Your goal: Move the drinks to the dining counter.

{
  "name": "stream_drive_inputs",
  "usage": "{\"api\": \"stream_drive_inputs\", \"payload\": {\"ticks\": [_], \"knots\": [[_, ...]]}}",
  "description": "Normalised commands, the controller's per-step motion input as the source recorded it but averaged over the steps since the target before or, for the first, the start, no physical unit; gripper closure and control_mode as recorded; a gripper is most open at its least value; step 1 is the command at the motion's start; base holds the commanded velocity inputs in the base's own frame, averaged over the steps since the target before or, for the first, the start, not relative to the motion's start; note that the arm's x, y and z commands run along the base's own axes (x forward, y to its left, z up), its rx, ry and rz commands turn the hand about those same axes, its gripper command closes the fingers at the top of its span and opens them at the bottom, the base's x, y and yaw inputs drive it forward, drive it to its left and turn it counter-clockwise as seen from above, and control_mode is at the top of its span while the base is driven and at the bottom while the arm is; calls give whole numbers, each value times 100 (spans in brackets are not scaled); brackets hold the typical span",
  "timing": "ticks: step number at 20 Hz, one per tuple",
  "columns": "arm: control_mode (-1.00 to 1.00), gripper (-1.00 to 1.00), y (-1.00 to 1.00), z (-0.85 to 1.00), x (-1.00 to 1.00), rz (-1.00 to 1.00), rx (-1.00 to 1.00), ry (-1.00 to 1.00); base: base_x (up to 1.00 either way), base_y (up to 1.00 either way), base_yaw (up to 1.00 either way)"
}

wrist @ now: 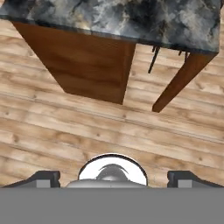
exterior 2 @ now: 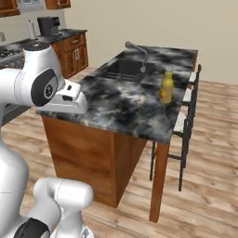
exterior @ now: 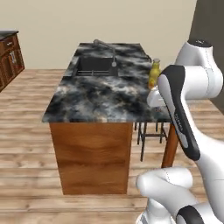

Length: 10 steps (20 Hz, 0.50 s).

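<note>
Upright on the marbled island surface (exterior 2: 122,109), near its right edge: the yellow bottle (exterior 2: 167,87), pale cap up, long axis vertical, standing just short of the sink (exterior 2: 124,69) and faucet (exterior 2: 138,50). Seen from the left base view as well, the yellow bottle (exterior: 154,74) partly hidden behind the white arm (exterior: 183,109). Empty and spread wide, the gripper (wrist: 113,179), tips set far apart at the bottom of the hand view, aimed down at the wooden floor (wrist: 87,135) in front of the island's wooden base (wrist: 83,65), with one slanting leg (wrist: 181,81) to the side. Well apart, then, gripper and bottle: bottle up on the surface and beyond the near edge, gripper pulled back and looking below that edge. Judged placed already on the dining surface, that one drink; no brown bottle to be made out here. Likely next, a turn away to fetch the other drink, with nothing to carry for now. Beside the island's right edge, dark stools (exterior 2: 186,125).
</note>
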Motion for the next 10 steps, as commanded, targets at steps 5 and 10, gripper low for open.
{"api": "stream_drive_inputs", "payload": {"ticks": [5,10], "knots": [[100,-100,0,0,0,0,0,0,-48,100,68],[100,-100,0,0,0,0,0,0,11,100,62]]}}
